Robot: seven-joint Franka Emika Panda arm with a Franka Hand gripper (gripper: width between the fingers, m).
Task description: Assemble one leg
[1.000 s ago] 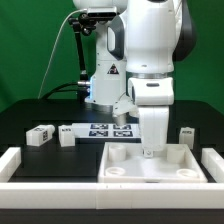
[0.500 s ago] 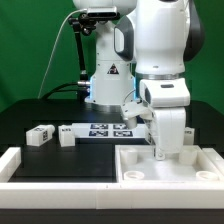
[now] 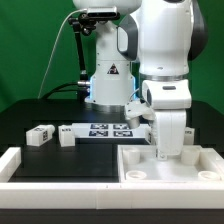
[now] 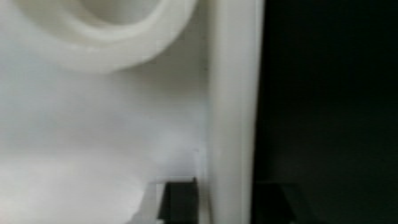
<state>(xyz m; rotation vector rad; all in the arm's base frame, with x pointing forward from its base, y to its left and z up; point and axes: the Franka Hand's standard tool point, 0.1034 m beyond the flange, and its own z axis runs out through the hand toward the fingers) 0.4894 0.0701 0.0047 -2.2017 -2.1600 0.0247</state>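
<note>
My gripper (image 3: pixel 163 153) reaches straight down onto the far wall of the wide white tray-like part (image 3: pixel 150 172) at the front right. In the wrist view the gripper (image 4: pixel 222 202) straddles that wall (image 4: pixel 231 100), with one dark finger (image 4: pixel 178 203) inside the tray near a round corner socket (image 4: pixel 116 30). It is opening around the wall. Two small white legs (image 3: pixel 40 134) (image 3: pixel 67 135) with square tags lie on the black table at the exterior view's left, well apart from the gripper.
The marker board (image 3: pixel 105 129) lies behind the tray beside the legs. A white U-shaped barrier (image 3: pixel 50 170) runs along the front, left and right of the table. The robot base (image 3: pixel 105 80) stands at the back.
The gripper and the tray-like part have slid together toward the exterior view's right over the last second. The legs and the marker board have not moved.
</note>
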